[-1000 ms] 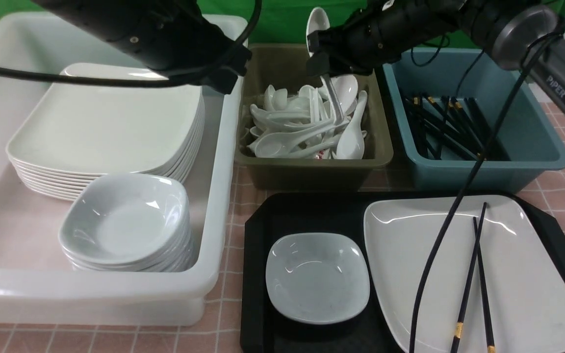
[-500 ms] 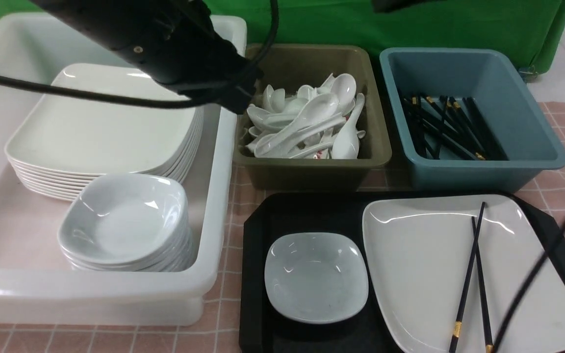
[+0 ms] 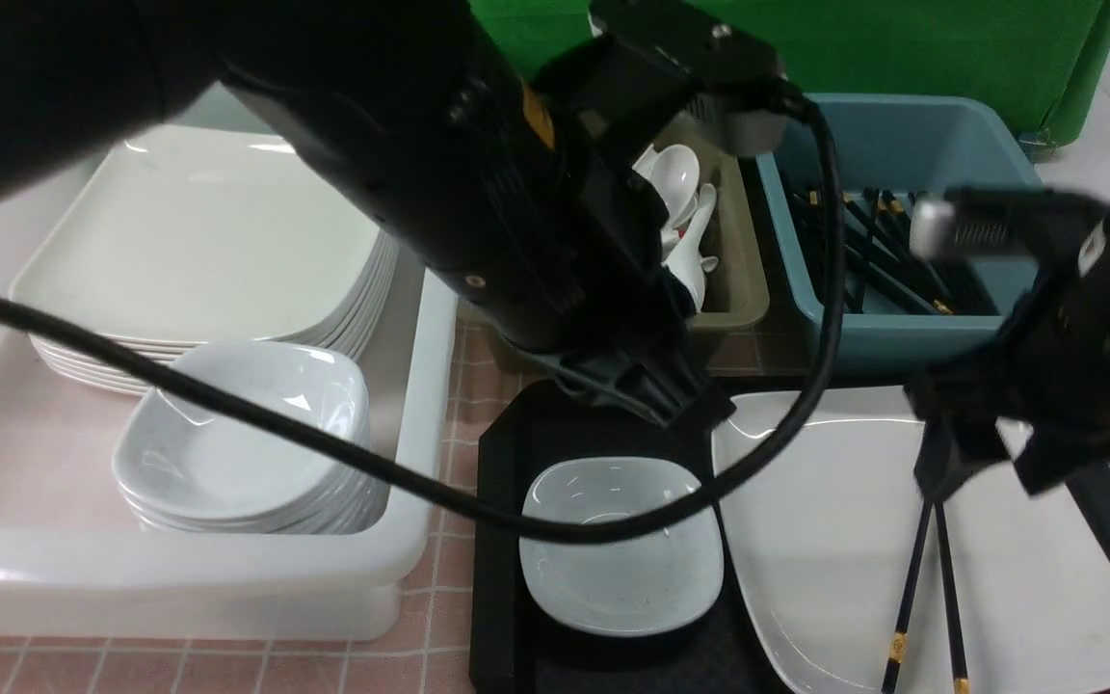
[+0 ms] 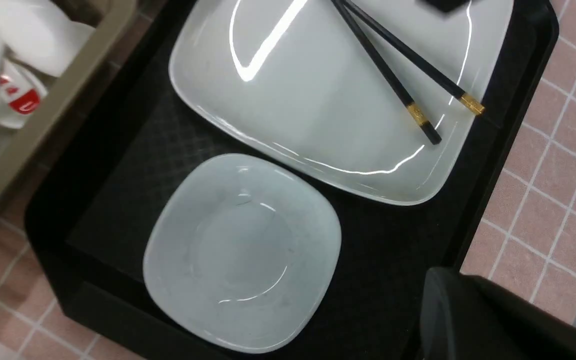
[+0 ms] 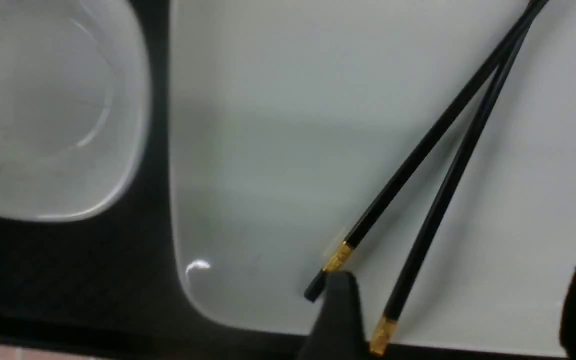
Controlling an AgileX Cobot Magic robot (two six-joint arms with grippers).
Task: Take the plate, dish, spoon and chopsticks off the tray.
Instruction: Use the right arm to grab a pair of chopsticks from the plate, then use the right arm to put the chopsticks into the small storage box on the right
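On the black tray (image 3: 497, 540) the small pale dish (image 3: 622, 569) sits left of the large white plate (image 3: 825, 540). Two black chopsticks (image 3: 911, 578) lie crossed on the plate. My left gripper (image 3: 700, 410) hangs shut and empty just behind and above the dish (image 4: 243, 250); in its wrist view it is one dark shape (image 4: 448, 310). My right gripper (image 3: 993, 467) hovers open over the chopsticks. In the right wrist view a gold-banded chopstick end (image 5: 383, 332) lies between its fingers (image 5: 338, 315). No spoon shows on the tray; white spoons (image 3: 685, 183) lie in the olive tub.
A white tub (image 3: 420, 405) on the left holds a stack of plates (image 3: 198, 241) and a stack of dishes (image 3: 247, 434). Behind the tray stand the olive tub (image 3: 738, 280) and a blue tub (image 3: 902, 328) with black chopsticks. The left arm's cable (image 3: 324, 443) hangs low across the scene.
The right gripper held a spoon over the olive tub, let it go there, then swung down over the plate's chopsticks. The left arm moved right and forward over the tray.
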